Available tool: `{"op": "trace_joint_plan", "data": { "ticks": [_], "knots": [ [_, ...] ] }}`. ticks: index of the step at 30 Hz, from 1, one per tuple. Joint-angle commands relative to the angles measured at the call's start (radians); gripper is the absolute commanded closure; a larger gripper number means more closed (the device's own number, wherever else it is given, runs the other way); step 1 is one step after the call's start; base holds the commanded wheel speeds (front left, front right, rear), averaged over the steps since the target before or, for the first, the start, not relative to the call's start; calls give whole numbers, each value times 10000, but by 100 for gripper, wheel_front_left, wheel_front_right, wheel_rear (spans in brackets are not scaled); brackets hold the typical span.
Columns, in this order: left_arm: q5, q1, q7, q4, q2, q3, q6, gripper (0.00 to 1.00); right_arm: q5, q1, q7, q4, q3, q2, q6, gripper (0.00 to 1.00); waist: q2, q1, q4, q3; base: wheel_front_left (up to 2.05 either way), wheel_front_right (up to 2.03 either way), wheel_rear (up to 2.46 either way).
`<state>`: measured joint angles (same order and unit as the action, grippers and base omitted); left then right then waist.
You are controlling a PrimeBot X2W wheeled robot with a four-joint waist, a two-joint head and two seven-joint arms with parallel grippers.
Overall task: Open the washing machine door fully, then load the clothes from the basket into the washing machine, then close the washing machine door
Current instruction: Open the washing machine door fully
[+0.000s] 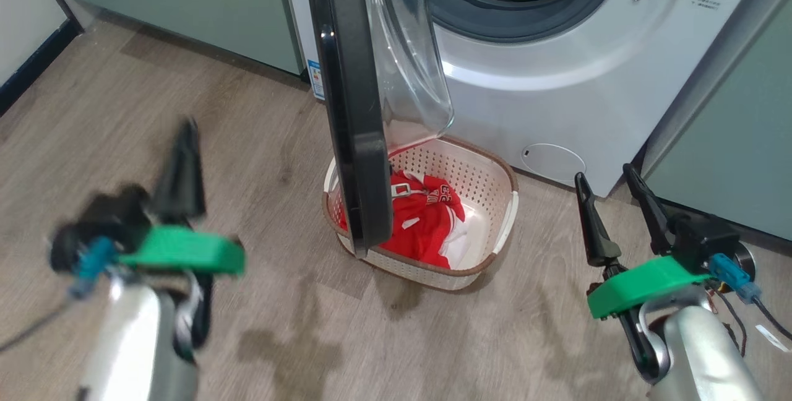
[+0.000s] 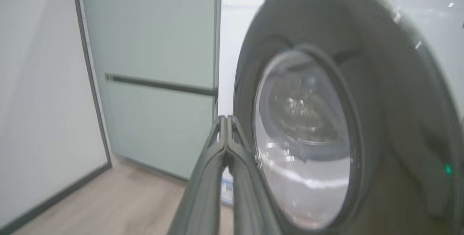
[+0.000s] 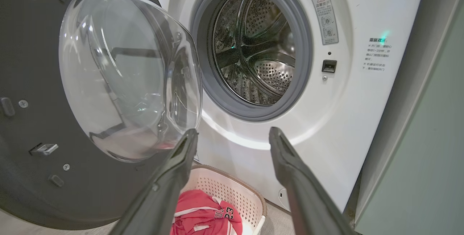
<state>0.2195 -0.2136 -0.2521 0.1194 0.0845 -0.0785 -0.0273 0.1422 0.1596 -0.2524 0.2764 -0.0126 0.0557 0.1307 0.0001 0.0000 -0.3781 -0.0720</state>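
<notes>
Open washing machine door (image 1: 352,110) at 12, edge-on over basket (image 1: 489,172) w/ red clothes (image 1: 427,221) inside; washing machine (image 1: 557,91) at 1. L claw (image 1: 185,129) at 8, pinched shut, empty. R claw (image 1: 603,173) at 4, spread wide.

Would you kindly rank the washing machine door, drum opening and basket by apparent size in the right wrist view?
Largest first: washing machine door, drum opening, basket. Nearness inflates the door; the basket is cropped.
</notes>
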Motion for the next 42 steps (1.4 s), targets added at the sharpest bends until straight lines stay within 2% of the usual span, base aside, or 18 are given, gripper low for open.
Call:
{"op": "trace_joint_plan", "data": {
  "ticks": [1, 9, 15, 17, 18, 23, 30, 42],
  "knots": [
    [-162, -989, -88, -1040, 326, 484, -111, 100, 57, 385, -93, -344, -190, -54, 0, 0, -1, 0, -30, -3, 0, 0, 0],
    [-713, -2652, -81, -3888, 504, 295, -274, 100, 3, 395, -93, -332, -217, -54, 0, 0, -1, 0, -48, -36, 0, 0, 0],
    [-850, -3280, 75, -4844, 197, -689, -110, 100, 1, 436, -93, -287, -275, -54, 0, 0, -1, 0, 34, -73, 0, 0, 0],
    [-1024, -3307, 303, -5056, 14, -1574, -46, 100, 4, 466, -93, -265, -304, -55, 0, 0, -1, 0, 92, -130, 0, 0, 0],
    [-1024, -3307, 303, -5056, 14, -1574, -46, 100, 4, 466, -93, -265, -304, -55, 0, 0, -1, 0, 92, -130, 0, 0, 0],
    [-863, -2957, 669, -4815, -211, -3123, 15, 100, -51, 548, -93, -226, -331, -55, 0, 0, -1, 0, 176, -232, 0, 0, 0],
    [42, -2024, 1313, -3589, -308, -4739, 66, 100, -115, 585, -93, -193, -291, -55, 0, 0, -1, 0, 172, -304, 0, 0, 0],
    [1391, -1062, 2084, -1250, -332, -5395, -149, 100, -98, 571, -93, -69, -277, -55, 0, 0, -1, 0, 68, -384, 0, 0, 0]
  ]
}}
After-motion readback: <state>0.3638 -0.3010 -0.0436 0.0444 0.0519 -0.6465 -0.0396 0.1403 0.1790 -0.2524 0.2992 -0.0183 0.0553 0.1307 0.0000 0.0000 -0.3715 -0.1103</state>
